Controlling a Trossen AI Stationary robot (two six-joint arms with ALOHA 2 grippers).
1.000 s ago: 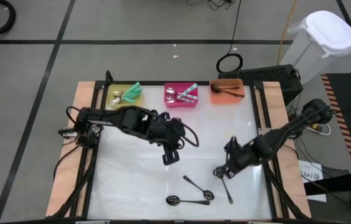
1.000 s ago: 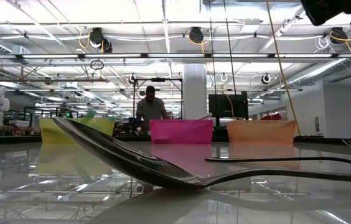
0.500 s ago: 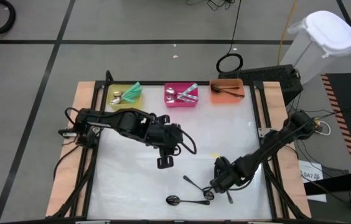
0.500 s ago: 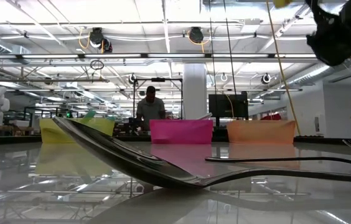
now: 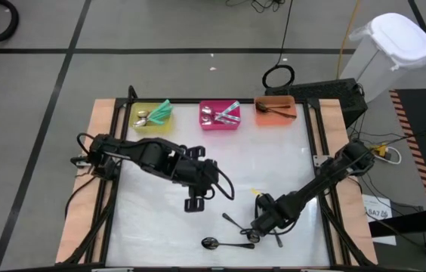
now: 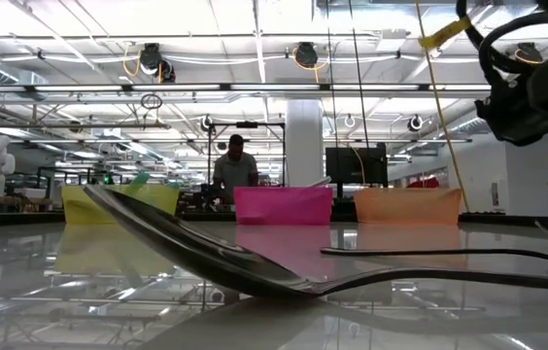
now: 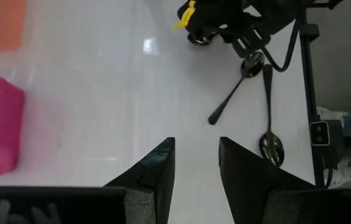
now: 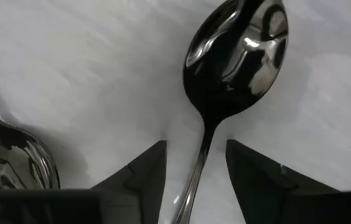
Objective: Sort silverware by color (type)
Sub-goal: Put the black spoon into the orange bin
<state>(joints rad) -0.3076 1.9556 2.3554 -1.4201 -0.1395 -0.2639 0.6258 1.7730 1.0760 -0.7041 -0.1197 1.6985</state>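
Three dark spoons lie flat on the white table near its near edge: one slanting point(image 5: 237, 225), one level point(image 5: 232, 245), one partly under my right arm point(image 5: 278, 240). My right gripper point(image 5: 256, 230) is low over them and open. In the right wrist view its fingers point(image 8: 195, 180) stand on either side of one spoon's handle point(image 8: 199, 163), apart from it, with that spoon's bowl point(image 8: 238, 46) ahead and another bowl point(image 8: 23, 163) beside it. My left gripper point(image 5: 194, 204) is open and empty over bare table point(image 7: 195, 168).
Three bins stand at the far edge: yellow point(image 5: 151, 115) with teal-handled spoons, pink point(image 5: 220, 115) with silver ones, orange point(image 5: 276, 109) with dark ones. In the low view a spoon point(image 6: 206, 255) lies close to the camera. A person point(image 6: 236, 170) stands behind the table.
My right gripper has gone down and toward the table's near-left, from beside the spoons to right over them. My left gripper has gone toward the near edge and a little left. The spoons have not moved.
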